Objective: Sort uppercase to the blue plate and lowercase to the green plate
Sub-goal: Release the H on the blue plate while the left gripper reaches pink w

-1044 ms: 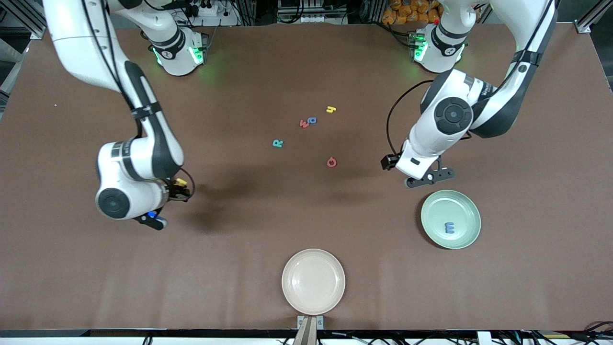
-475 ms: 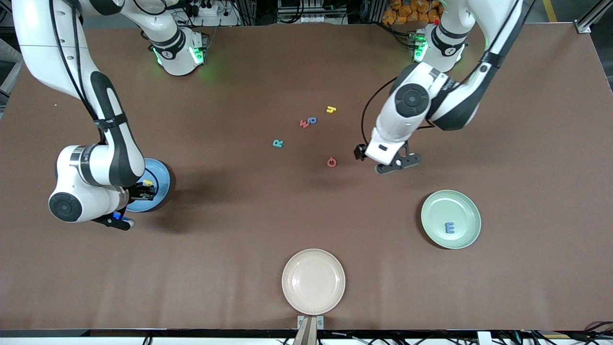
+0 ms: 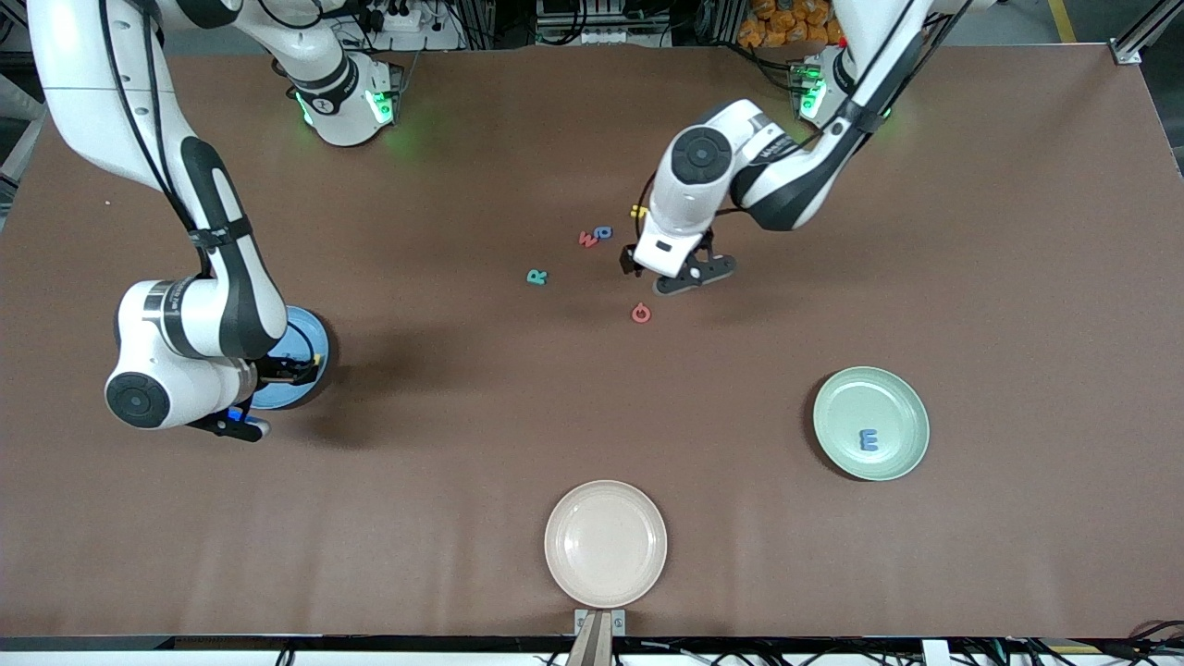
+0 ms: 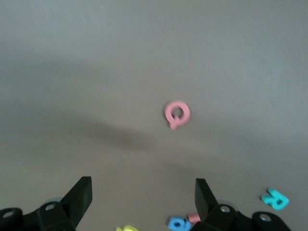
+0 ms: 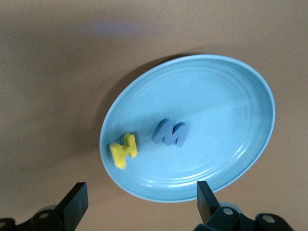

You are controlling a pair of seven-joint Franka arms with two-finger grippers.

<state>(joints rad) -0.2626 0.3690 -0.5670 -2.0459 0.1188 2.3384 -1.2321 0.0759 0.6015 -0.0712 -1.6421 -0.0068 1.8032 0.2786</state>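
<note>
Table (image 3: 1017, 231): brown, bears everything.

Cream plate (image 3: 605, 544): at the camera-side edge of the table, well apart from both grippers, nothing on it.

Green plate (image 3: 870, 423): toward the left arm's end, well apart from the left gripper, nearer the camera than it. One blue m (image 3: 869, 439) lies on it.

Blue plate (image 5: 190, 126): directly under the right gripper (image 5: 139, 204), largely hidden by the arm in the front view. Right gripper's fingers spread wide, nothing between them. On the plate: dark blue W (image 5: 170, 133) near the middle, yellow H (image 5: 123, 150) beside it at the rim. The two are close but apart.

Left gripper (image 4: 143, 197): over the bare table among the loose letters, fingers spread wide, holding nothing.

Loose letters around the left gripper:
- red Q (image 3: 641, 314) just beside it, nearer the camera.
- yellow y (image 3: 636, 211) partly hidden under the left arm.
- blue a (image 3: 604, 232) and red m (image 3: 587, 239) touching each other, toward the right arm's end from the gripper.
- teal R (image 3: 536, 277) past that pair, alone.
</note>
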